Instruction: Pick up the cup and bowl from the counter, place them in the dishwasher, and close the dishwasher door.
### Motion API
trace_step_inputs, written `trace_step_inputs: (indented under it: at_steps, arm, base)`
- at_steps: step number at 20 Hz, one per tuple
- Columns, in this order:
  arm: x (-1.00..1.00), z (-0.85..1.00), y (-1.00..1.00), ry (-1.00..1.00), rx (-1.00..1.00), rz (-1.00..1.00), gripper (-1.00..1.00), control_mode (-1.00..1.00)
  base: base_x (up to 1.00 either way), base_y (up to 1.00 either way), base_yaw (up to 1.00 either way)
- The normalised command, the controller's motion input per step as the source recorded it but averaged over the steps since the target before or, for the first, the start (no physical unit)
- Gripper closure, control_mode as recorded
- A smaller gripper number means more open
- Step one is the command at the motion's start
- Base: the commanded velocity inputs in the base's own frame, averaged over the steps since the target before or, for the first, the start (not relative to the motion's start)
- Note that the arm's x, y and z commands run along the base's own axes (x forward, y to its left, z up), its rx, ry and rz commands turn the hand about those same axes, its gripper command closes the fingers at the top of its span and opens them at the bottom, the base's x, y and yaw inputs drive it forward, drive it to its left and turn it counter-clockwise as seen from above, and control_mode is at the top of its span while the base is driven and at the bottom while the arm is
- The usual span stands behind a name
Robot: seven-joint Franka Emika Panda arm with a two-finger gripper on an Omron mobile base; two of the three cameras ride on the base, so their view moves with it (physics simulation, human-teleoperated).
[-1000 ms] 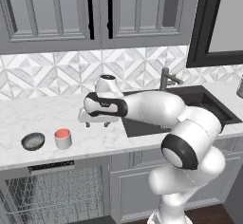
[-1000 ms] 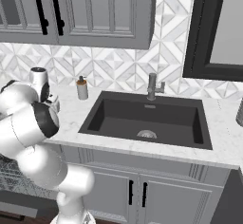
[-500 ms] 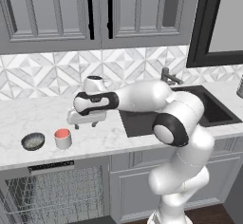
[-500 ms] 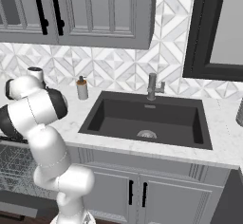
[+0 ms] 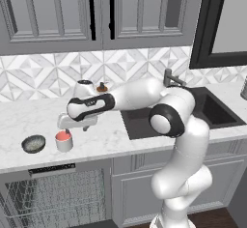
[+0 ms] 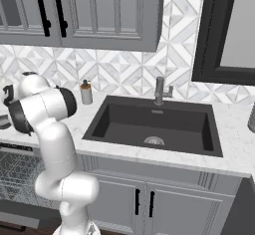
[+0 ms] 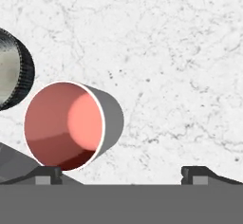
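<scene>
Here the cup (image 5: 63, 140) stands upright on the counter (image 5: 29, 117) — mouth up — under the spread, empty gripper (image 5: 75, 125), bowl (image 5: 34, 143) beside it.

On the desk (image 5: 29, 121) left of the sink (image 5: 193, 118): one cup (image 5: 63, 140), one bowl (image 5: 34, 144). One soap bottle (image 6: 86, 92) and one faucet (image 6: 160, 90) stand behind it; possibly one more vessel (image 6: 251, 119) at its far right.
</scene>
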Motion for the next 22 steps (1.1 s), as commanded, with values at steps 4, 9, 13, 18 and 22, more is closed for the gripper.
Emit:
trace_step_inputs:
  at_steps: [4,9,13,18,22]
  arm:
    - [0.07,0.00,0.29,0.00,0.00,0.00,-1.00,-1.00]
    - [0.00,-0.04,0.05,0.00,0.00,0.00,-1.00,-1.00]
    - [0.00,-0.24,0.00,0.00,0.00,0.00,-1.00,-1.00]
    - [-0.07,-0.46,0.00,0.00,0.00,0.00,-1.00,-1.00]
    - [-0.08,-0.40,0.00,0.00,0.00,0.00,-1.00,-1.00]
  base:
    - [0.00,0.00,0.00]
    - [0.00,0.00,0.00]
    - [0.00,0.00,0.00]
    - [0.00,0.00,0.00]
    - [0.00,0.00,0.00]
